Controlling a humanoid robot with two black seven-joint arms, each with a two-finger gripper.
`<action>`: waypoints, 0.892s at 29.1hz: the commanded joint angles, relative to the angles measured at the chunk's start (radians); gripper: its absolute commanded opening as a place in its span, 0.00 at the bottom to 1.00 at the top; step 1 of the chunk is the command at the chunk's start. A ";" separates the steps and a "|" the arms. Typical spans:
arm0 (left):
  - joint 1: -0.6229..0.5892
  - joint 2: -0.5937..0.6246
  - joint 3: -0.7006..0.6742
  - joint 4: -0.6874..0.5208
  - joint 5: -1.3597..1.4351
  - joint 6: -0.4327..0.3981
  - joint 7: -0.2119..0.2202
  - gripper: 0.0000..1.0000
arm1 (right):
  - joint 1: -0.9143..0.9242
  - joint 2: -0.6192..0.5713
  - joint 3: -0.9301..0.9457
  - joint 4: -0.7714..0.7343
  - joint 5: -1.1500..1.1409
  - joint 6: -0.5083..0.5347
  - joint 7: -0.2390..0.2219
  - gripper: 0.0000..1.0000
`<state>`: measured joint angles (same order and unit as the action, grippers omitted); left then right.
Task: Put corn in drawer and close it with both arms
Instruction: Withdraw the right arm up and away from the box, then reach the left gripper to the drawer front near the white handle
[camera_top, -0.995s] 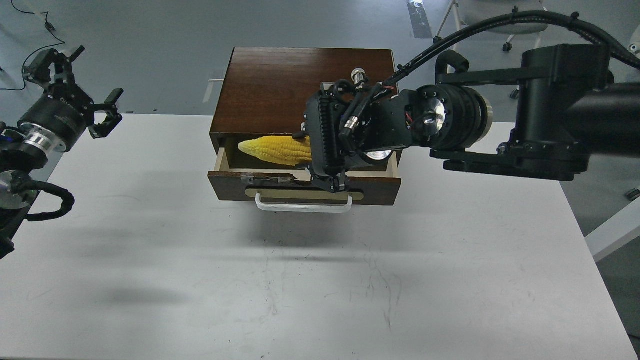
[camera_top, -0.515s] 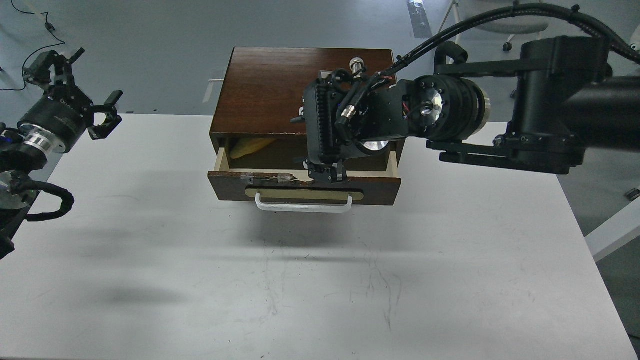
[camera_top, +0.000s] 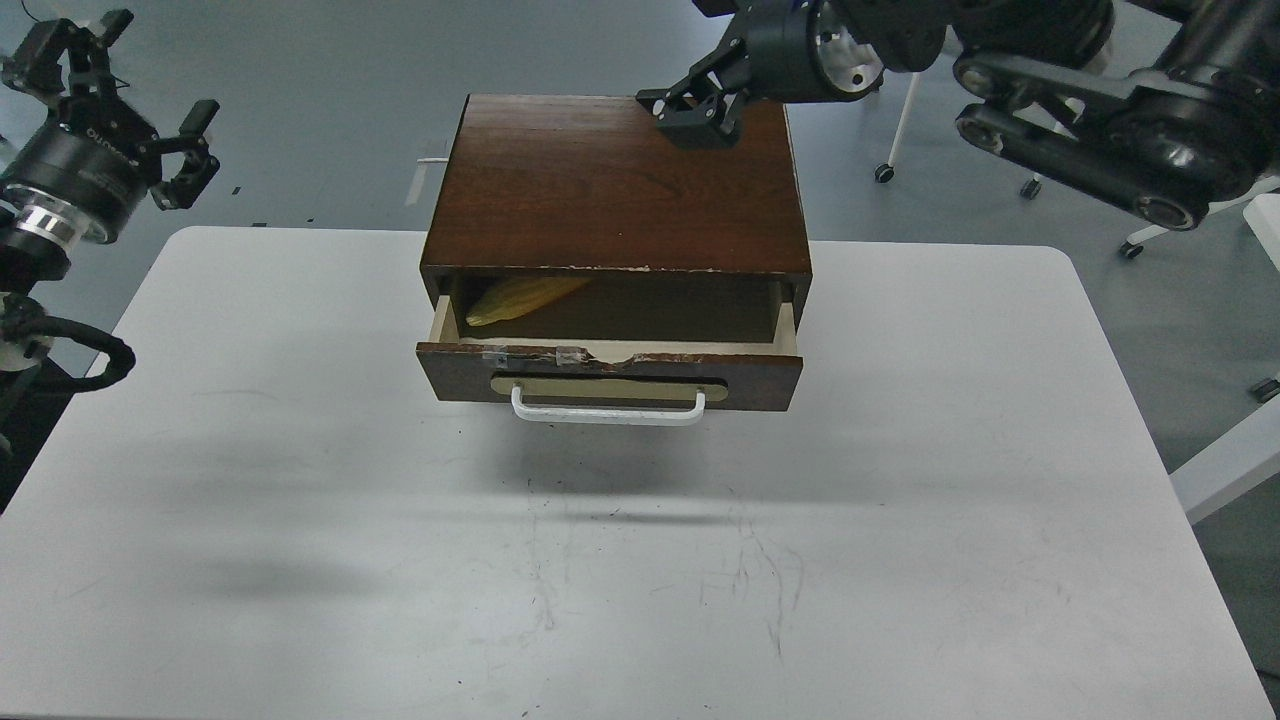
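The corn (camera_top: 524, 297) lies in the back-left of the pulled-out drawer (camera_top: 608, 372), ready for closing, while the left gripper (camera_top: 120, 110) hangs released, empty, and the right gripper's (camera_top: 697, 118) fingers are open and empty.

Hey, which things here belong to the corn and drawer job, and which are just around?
Job:
- corn, lying inside the open drawer
- drawer, still pulled out
- left end effector
- right end effector

Just around:
- cabinet
- white table
- wheeled chair base

The right claw (camera_top: 700, 118) has let go and lifted away from the drawer (camera_top: 610, 372).
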<state>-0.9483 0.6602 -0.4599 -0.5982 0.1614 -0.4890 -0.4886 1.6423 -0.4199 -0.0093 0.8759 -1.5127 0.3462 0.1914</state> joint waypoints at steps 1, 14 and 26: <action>-0.068 -0.028 0.000 -0.009 0.176 0.000 0.000 0.01 | -0.036 -0.002 0.003 -0.154 0.251 -0.001 0.002 0.99; -0.240 -0.001 -0.002 -0.463 0.798 0.000 0.000 0.00 | -0.226 -0.059 0.017 -0.428 1.017 -0.010 -0.001 0.99; -0.233 0.087 0.013 -0.948 1.331 0.000 0.000 0.00 | -0.393 -0.059 0.271 -0.515 1.483 0.062 -0.027 0.99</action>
<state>-1.1868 0.7267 -0.4514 -1.4407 1.3577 -0.4888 -0.4891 1.2982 -0.4780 0.2088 0.3607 -0.1860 0.3797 0.1696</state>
